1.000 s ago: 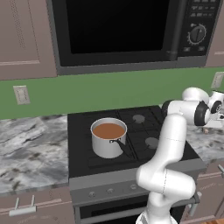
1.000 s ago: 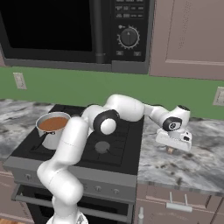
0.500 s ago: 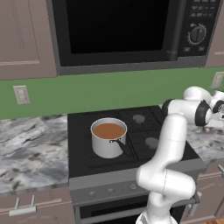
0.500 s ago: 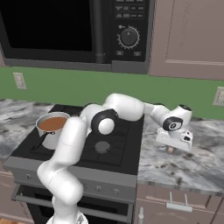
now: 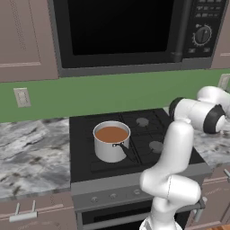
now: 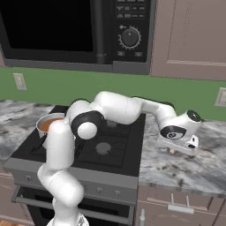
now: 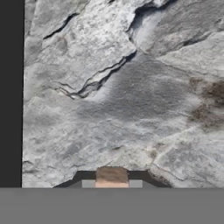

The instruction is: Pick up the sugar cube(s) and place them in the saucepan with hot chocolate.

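A small tan sugar cube [image 7: 111, 175] is pinched between the two dark finger tips of my gripper [image 7: 111, 183], which is shut on it. The gripper [image 6: 171, 149] hangs just over the marble counter [image 6: 194, 167], to the right of the stove. The silver saucepan [image 5: 110, 148] stands on the stove's front left burner with its black handle [image 5: 127, 150] pointing towards the front right. Reddish-brown hot chocolate [image 5: 112, 134] fills it. From the right side the saucepan [image 6: 45, 125] is half hidden behind my arm.
The black stove [image 6: 106, 150] lies between the gripper and the saucepan. A microwave [image 5: 121, 31] hangs over it. Grey marble counter [image 5: 31, 152] runs on both sides, against a green wall with outlets [image 6: 220, 97].
The hand has barely shifted over the counter. The gripper stays shut on the sugar cube.
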Robot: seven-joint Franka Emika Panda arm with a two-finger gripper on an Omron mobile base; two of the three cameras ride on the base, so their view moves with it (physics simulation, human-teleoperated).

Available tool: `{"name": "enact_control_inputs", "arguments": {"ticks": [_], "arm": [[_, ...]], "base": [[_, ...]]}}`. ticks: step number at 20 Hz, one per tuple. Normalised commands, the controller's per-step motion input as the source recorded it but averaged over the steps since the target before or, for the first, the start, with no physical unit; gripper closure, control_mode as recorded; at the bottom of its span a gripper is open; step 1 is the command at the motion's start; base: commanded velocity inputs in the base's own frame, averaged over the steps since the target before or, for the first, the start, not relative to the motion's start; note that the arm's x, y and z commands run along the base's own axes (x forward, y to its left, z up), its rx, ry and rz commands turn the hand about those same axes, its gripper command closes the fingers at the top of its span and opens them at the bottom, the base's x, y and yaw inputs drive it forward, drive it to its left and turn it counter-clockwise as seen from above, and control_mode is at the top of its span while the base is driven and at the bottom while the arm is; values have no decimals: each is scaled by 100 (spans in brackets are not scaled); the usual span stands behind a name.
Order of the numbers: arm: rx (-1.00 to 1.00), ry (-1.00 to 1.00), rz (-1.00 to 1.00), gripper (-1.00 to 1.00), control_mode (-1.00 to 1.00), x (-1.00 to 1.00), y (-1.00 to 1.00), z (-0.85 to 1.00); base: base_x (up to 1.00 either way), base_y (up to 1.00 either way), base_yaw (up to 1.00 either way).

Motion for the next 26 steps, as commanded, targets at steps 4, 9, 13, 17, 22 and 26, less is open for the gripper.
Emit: {"name": "enact_control_inputs", "arguments": {"ticks": [4, 9, 13, 17, 22, 26], "arm": [[0, -30, 0, 100, -100, -45, 34, 71], [0, -27, 1, 100, -100, -46, 38, 76], [0, -25, 3, 100, -100, -61, 49, 69], [-2, -21, 5, 100, -100, -57, 68, 65], [-5, -9, 8, 100, -100, -39, 85, 46], [-6, -1, 9, 100, -100, -27, 94, 31]], "base": [[0, 0, 0], [0, 0, 0], [0, 0, 0], [0, 0, 0], [0, 0, 0], [0, 0, 0]]}}
